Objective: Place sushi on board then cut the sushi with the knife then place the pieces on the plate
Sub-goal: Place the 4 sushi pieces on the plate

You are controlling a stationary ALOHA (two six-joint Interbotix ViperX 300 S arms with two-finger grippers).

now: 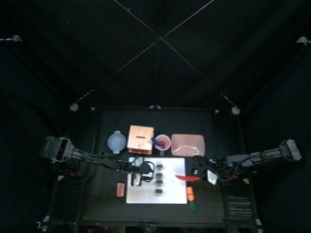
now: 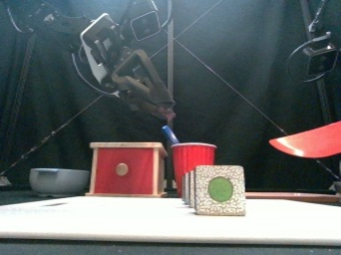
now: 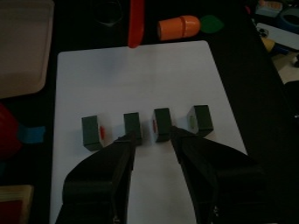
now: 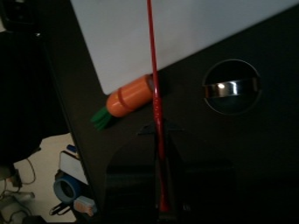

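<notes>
Four dark green sushi pieces [image 3: 131, 125] stand in a row on the white cutting board [image 3: 140, 79], down its middle. The left hand [image 3: 155, 144] hovers over them, released, jaws apart. The right hand [image 1: 201, 177] is clenched on the red knife [image 4: 152, 87] at the board's right edge. A toy carrot [image 4: 126, 98] lies on the bench [image 1: 109, 205] just beside that edge.

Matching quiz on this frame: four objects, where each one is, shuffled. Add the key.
1. sushi pieces
2. blue knife
3. red knife
4. blue-grey bowl

a. in the red cup
b. left of the wooden box in the front view
c. on the white cutting board
d. held by the right gripper

Pairs: 1-c, 2-a, 3-d, 4-b
</notes>
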